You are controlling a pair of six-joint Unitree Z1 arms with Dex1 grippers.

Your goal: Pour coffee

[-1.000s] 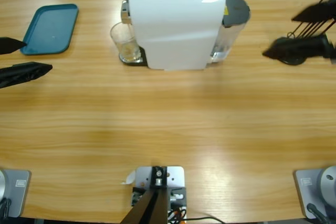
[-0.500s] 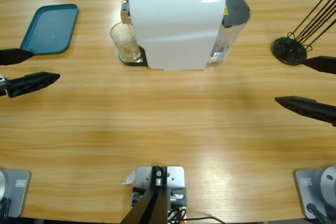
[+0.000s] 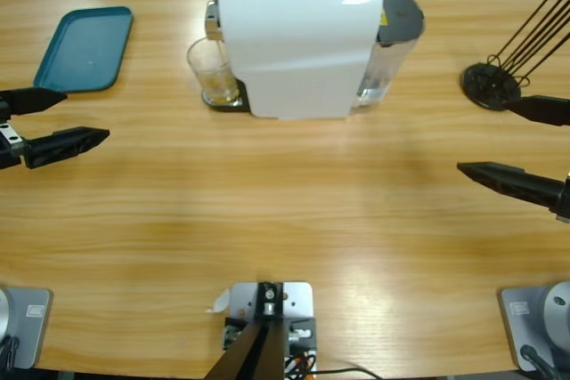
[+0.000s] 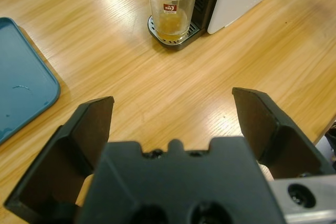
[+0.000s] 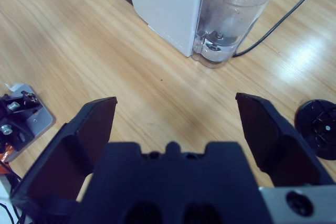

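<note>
my left fingers [image 3: 76, 117] spread wide and empty by the worktop's left edge, my right fingers [image 3: 503, 140] likewise at the right edge, coffee [image 4: 170, 24] in glass tumbler [image 3: 212, 73] under white machine [image 3: 298, 42] near far edge

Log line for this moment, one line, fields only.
left gripper: open, empty | right gripper: open, empty | glass tumbler: on coffee machine drip tray, shallow coffee inside | teal tray: untouched

Table [image 3: 294, 211]: wood, visible grain, glossy sheen. Coffee machine [image 3: 298, 51]: smooth white plastic, matt-satin. Water tank [image 5: 231, 19]: clear plastic, dark grey lid. Tumbler [image 4: 172, 4]: clear glass. Tray [image 3: 85, 49]: teal plastic, smooth. Gripper jaws: matt black plastic.
</note>
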